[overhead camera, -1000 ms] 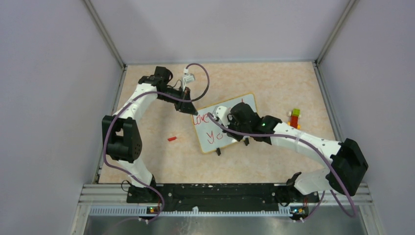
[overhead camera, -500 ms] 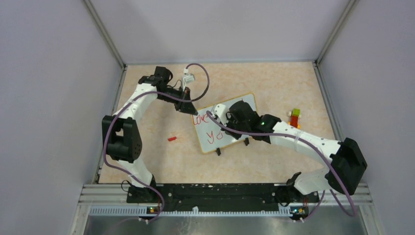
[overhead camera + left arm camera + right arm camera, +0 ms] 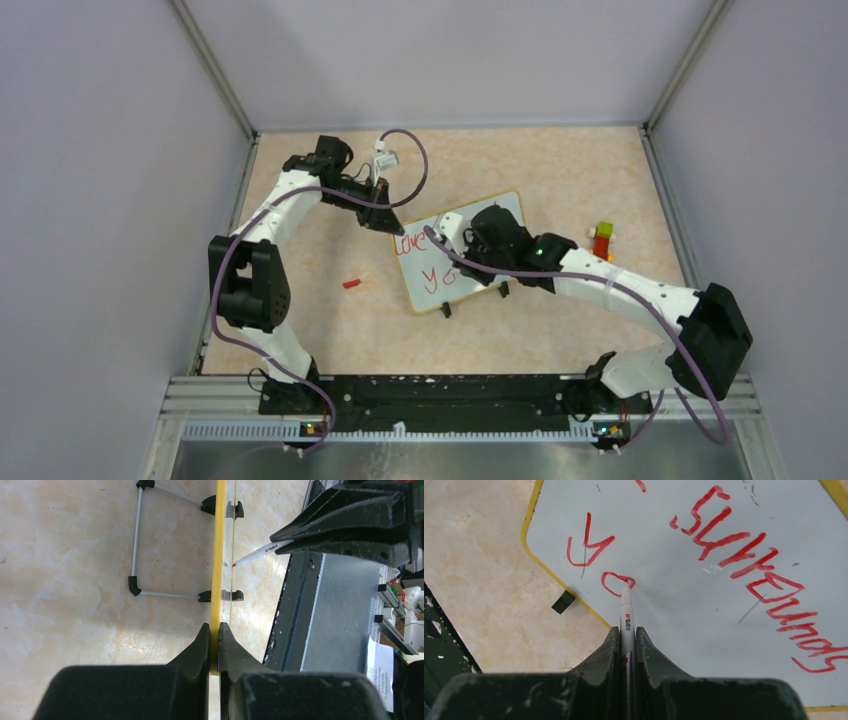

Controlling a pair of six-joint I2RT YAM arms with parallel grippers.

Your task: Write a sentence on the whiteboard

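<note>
Two clip feet point(image 3: 446, 309) prop the whiteboard point(image 3: 425, 292) tilted in the middle of the surface point(image 3: 560, 160), well apart from the walls point(image 3: 100, 200); a small red piece point(image 3: 351, 283) lies to its left, coloured blocks point(image 3: 603, 240) to its right; left fingers point(image 3: 199, 650) pinch its yellow rim at the far left corner; right fingers point(image 3: 608, 652) pinch a marker point(image 3: 626, 605), its tip touching the "o" of the glossy board's red sentence point(image 3: 724, 544), "Love surrounds" above "yo".

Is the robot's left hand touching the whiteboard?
Touching. The left wrist view shows the left gripper shut on the whiteboard, one finger pressed against each side of its yellow rim.
</note>
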